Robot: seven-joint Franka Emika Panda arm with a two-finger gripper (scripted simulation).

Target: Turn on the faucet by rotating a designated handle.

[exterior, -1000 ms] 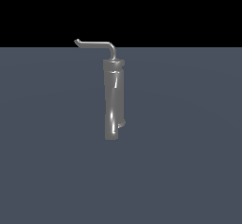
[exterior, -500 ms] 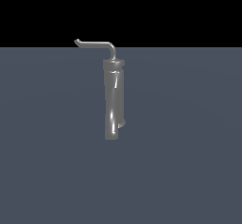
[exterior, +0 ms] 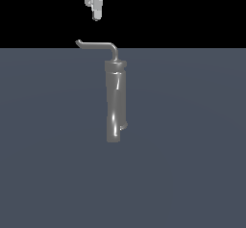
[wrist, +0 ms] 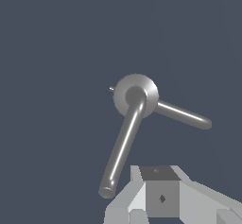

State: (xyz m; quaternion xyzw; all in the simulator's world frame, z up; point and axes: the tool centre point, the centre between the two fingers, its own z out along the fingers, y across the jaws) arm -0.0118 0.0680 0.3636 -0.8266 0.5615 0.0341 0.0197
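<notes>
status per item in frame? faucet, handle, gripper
faucet: upright on the grey surface, untouched.
handle: sticks out sideways from the faucet top toward the exterior view's left, not gripped.
gripper: above the handle, no contact; open or shut unclear.

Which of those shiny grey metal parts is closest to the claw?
The handle, the thin bent rod on top, sits just below the claw. The faucet, the thick cylinder, hangs farther down.

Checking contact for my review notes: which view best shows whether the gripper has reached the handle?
The exterior view: the gripper hangs above the handle, clearly apart. The wrist view shows the handle from above beside the gripper's fingers, but not the height between them.
</notes>
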